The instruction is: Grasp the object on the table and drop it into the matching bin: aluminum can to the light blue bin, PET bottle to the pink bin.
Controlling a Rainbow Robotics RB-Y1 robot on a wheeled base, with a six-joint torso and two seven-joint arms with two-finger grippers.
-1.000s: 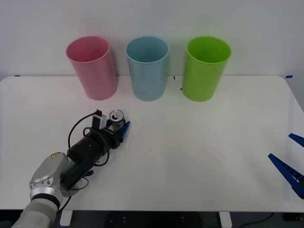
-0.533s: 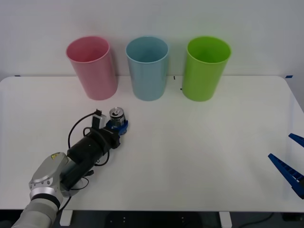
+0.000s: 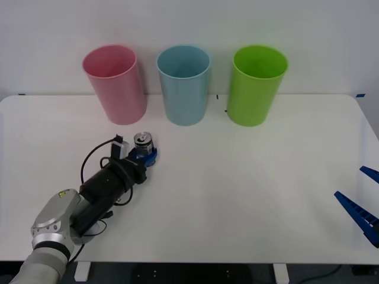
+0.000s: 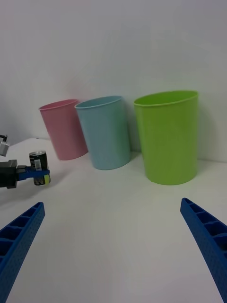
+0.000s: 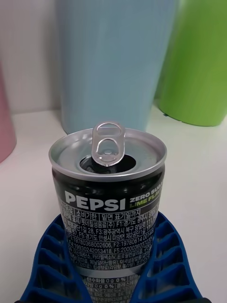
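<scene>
The left gripper (image 3: 144,155) reaches forward over the left half of the white table (image 3: 249,201), its blue fingers (image 5: 52,265) closed around the lower body of the aluminum can (image 3: 143,142). The can stands upright in the grip, its silver top and pull tab facing up. In the right wrist view the can (image 4: 39,166) appears to sit slightly clear of the tabletop, though contact cannot be ruled out.

Ahead of this gripper and to its left stands the pink bin (image 3: 115,84). Ahead and slightly to its right stands the light blue bin (image 3: 185,84), the can's destination. Further right is a lime green bin (image 3: 257,84). All three stand upright in a row near the table's far edge, close together but not touching.

To do this step well, the can likely needs to rise above the blue bin's rim before travelling forward, staying upright, with the release made over the middle of the opening. The rim and the pink bin beside it are the edges to avoid.

The right gripper (image 3: 362,204) waits at the table's right edge, fingers spread wide, well away. Open tabletop lies between the two arms.
</scene>
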